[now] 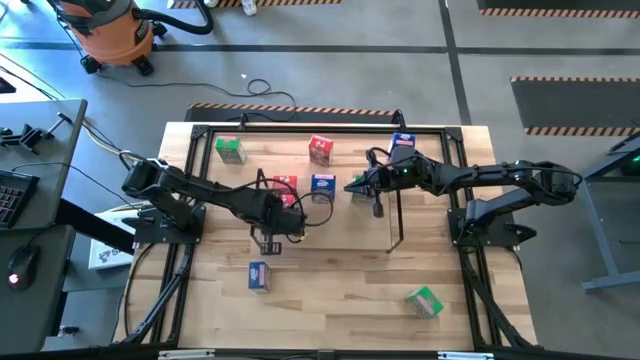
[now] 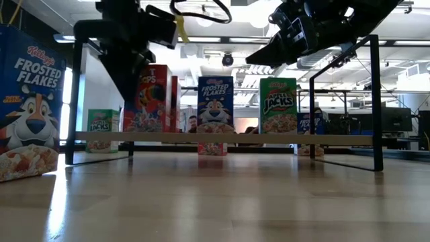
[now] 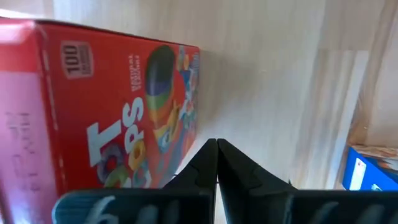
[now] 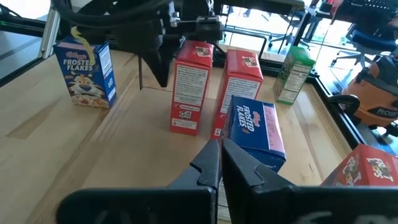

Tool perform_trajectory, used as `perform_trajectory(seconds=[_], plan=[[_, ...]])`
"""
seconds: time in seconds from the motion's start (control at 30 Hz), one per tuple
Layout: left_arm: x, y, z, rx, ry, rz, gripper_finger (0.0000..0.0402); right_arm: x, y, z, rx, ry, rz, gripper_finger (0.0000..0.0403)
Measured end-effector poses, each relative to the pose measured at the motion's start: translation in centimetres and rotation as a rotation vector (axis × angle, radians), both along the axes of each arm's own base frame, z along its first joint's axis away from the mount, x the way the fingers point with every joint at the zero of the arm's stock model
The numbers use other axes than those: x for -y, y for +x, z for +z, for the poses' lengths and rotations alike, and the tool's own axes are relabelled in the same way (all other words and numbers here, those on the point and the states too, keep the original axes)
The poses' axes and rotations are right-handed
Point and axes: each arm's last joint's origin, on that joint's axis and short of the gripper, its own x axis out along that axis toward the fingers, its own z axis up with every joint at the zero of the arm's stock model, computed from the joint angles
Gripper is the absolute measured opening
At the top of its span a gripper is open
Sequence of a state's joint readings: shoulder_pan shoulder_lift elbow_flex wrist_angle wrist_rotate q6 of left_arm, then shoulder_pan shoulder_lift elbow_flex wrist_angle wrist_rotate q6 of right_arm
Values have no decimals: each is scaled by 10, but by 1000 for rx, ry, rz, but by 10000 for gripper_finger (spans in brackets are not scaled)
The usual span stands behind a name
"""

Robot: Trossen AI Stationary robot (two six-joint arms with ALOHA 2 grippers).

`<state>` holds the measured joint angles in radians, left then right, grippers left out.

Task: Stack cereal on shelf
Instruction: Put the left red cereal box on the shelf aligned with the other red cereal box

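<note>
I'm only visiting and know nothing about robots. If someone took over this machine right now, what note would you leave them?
Left gripper: shut, empty, beside the red box.
Right gripper: shut, empty, pointing at the blue box.
Those two and a green box stand in a row at the shelf; I can't tell whether they rest on it.
Loose on the table: back green box, back red box, back blue box, front blue box, front green box.
Left to do: shelve the loose ones.

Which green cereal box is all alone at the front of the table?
The green cardboard cereal box near the table's front right corner. The other green box stands at the back left, and no boxes or arms are close to the lone one.
</note>
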<state>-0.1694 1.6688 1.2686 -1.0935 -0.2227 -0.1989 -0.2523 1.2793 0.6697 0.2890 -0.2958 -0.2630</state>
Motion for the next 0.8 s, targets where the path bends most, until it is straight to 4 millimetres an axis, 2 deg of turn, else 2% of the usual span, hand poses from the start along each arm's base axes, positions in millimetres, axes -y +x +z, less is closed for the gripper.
perform_trajectory(seconds=[0.43, 0.63, 0.8], plan=[[-7, 5, 0, 41, 16, 26, 0, 0, 0, 0, 0, 0, 0, 0], [0, 4, 2, 56, -46, 33, 0, 0, 0, 0, 0, 0, -1, 0], [4, 4, -4, 82, -20, 26, 0, 0, 0, 0, 0, 0, -1, 0]])
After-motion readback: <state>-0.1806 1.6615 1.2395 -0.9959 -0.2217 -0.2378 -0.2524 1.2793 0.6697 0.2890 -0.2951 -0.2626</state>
